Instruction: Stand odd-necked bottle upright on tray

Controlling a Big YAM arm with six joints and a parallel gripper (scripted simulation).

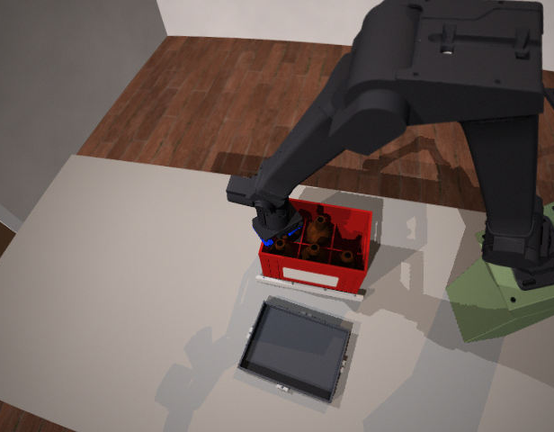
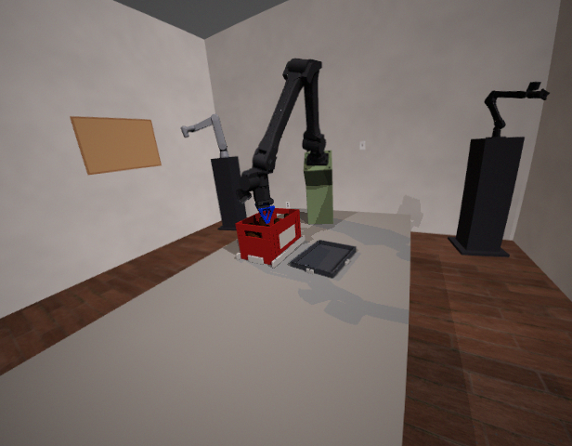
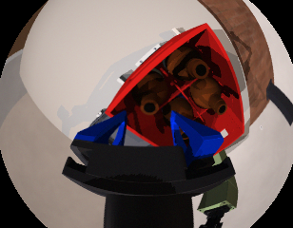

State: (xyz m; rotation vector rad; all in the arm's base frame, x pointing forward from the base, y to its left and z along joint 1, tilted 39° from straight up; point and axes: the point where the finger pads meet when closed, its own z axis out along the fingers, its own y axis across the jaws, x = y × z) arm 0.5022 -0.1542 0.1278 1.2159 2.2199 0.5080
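The red crate (image 1: 317,248) stands on the table with brown bottles upright in its cells. Three bottle tops show in the top view: at the back middle (image 1: 320,225), front middle (image 1: 311,251) and front right (image 1: 346,256). Another bottle (image 1: 281,245) stands at the front left, just under my gripper (image 1: 280,234). My gripper is open and hangs over the crate's left end, its blue fingers at the rim. In the wrist view a bottle mouth (image 3: 149,105) lies just ahead of my gripper (image 3: 148,114), between the open fingertips, untouched. The dark tray (image 1: 298,353) lies empty in front of the crate.
My arm's green pedestal (image 1: 500,297) stands at the table's right edge. White strips (image 1: 309,287) lie along the crate's foot. Two black pedestals with other arms (image 2: 487,191) stand off the table by the walls.
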